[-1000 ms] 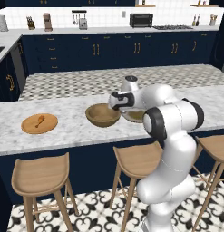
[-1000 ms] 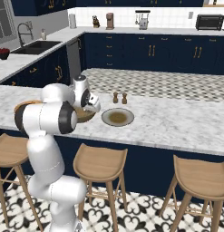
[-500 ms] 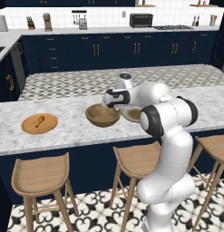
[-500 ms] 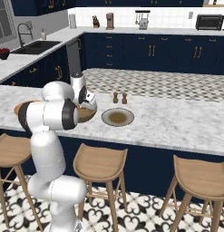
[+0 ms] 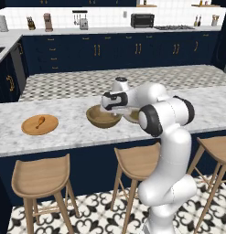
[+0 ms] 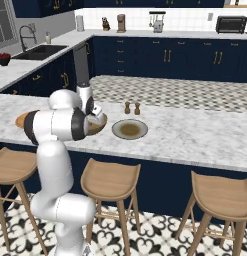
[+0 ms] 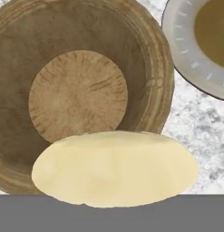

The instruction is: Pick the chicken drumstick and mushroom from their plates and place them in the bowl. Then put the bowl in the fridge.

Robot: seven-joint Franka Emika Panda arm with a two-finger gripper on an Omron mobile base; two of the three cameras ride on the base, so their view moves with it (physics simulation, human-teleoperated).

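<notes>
— Starting at the left end of the counter (image 5: 78, 130): the chicken drumstick (image 5: 40, 121) lies on the flat wooden plate (image 5: 27, 128), near the front edge. How would you say it handles?

— Light and stiff, I'd guess, maybe a bit greasy. Its long axis runs slantwise, thick end toward the back-right, thin bone end toward the front-left. I'd pinch across the thick end, where there's most to hold.

— And the bowl (image 5: 103, 121)?

— Next along, about mid-counter, upright, mouth up. Wood, rigid, probably the heaviest piece here. No handle, so the rim is the only place to take hold, one finger inside and one outside.

— The claw (image 5: 104, 103) sits right above it?

— Yes, over the bowl's right side. It's closed tight on the mushroom (image 7: 114, 167). From the hand camera the pale cap spreads wide across the bottom, over the bowl's (image 7: 77, 95) near wall, with the lighter round floor showing past it.

— Does the mushroom look fragile?

— Soft and very light, I'd judge, smooth-skinned, so easy to bruise or squirt out. Its broad side lies crosswise to the hand; I can't see the stem.

— And at the right?

— The grey-rimmed plate (image 6: 118, 134) lies just beside the bowl, apart from it, its olive centre bare. Two small shakers (image 6: 132, 108) stand behind it.
</notes>
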